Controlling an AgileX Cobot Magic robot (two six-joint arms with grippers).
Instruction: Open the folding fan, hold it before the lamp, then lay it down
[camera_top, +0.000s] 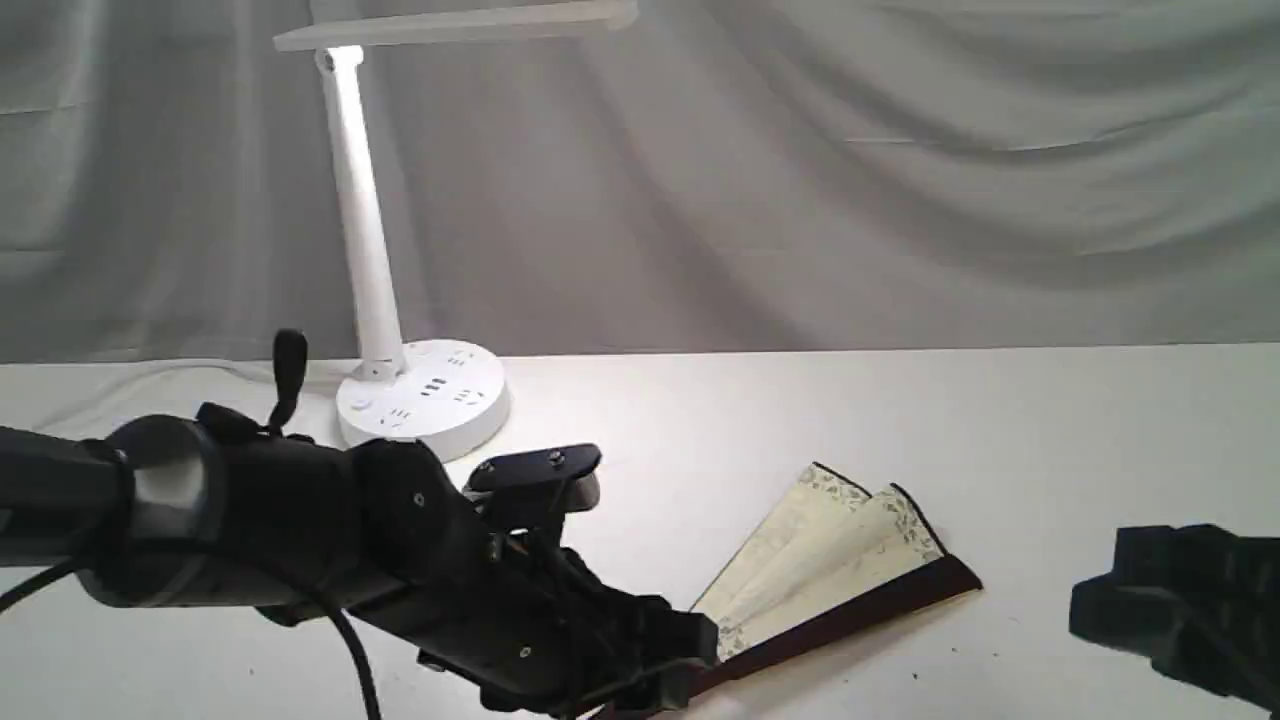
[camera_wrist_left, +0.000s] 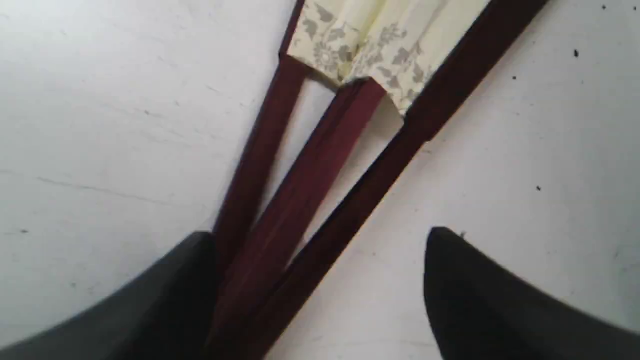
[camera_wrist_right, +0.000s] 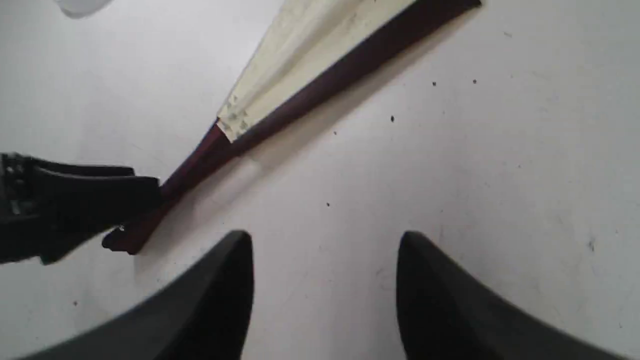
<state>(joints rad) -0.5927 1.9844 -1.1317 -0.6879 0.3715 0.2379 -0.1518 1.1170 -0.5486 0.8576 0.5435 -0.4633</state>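
The folding fan (camera_top: 850, 560) lies on the white table, spread only partway, with its cream pleats and dark maroon guards showing. My left gripper (camera_top: 680, 650) is low over the fan's narrow pivot end. In the left wrist view it (camera_wrist_left: 322, 235) stands open, with the maroon ribs (camera_wrist_left: 310, 185) running between its fingers and close against one of them. My right gripper (camera_top: 1110, 605) waits at the right edge, open over bare table (camera_wrist_right: 325, 235), a short way from the fan (camera_wrist_right: 310, 65). The lamp (camera_top: 365, 240) stands lit at the back left.
The lamp's round base (camera_top: 425, 395) with sockets sits just behind my left arm (camera_top: 300, 520). A grey draped cloth (camera_top: 850, 180) hangs behind the table. Small dark specks dot the tabletop (camera_wrist_right: 450, 175) near the fan.
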